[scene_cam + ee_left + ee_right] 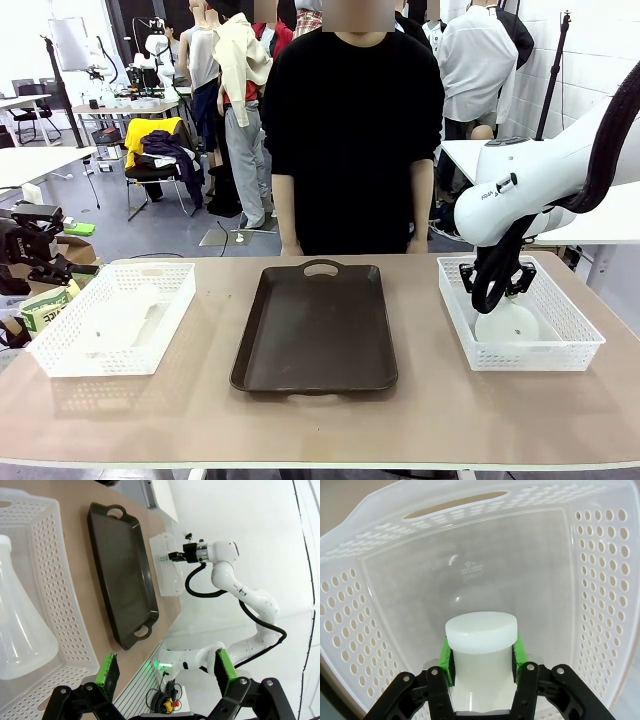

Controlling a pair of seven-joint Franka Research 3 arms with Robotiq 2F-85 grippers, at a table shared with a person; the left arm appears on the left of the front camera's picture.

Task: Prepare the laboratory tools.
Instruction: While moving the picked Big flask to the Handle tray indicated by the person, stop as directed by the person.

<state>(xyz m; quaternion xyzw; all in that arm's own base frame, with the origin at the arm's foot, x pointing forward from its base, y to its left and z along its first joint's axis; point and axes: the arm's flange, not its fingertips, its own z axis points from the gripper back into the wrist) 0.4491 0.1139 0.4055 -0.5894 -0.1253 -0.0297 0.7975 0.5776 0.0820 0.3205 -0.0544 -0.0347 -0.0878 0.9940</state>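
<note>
Right wrist view, six o'clock: my right hand (482, 656) pinches the translucent frosted-white conical flask (480, 630) under its cap, so it shouldn't slip.

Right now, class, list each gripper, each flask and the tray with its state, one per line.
left gripper: open, holding nothing.
right gripper: shut on the neck of the right flask.
right flask: on its side, capped, inside the right basket.
left flask: untouched in the left basket, apparently on its side.
tray: flat between the baskets.
</note>
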